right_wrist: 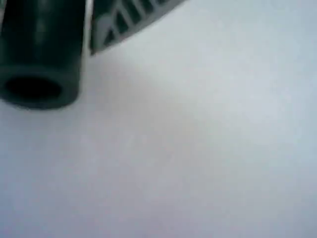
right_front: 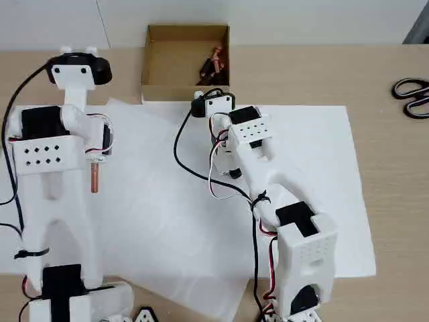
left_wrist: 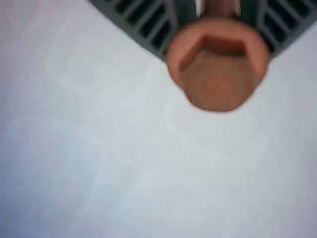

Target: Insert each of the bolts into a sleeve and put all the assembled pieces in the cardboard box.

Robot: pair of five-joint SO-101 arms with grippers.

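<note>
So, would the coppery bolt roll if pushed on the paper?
Probably not far: the hexagonal head of the bolt should check rolling, though the shank may swing around it. It looks stiff, hanging straight, and metallic, perhaps heavy.

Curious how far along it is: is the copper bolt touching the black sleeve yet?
Apart. The high view shows a wide stretch of white paper between the bolt and the sleeve.
</note>
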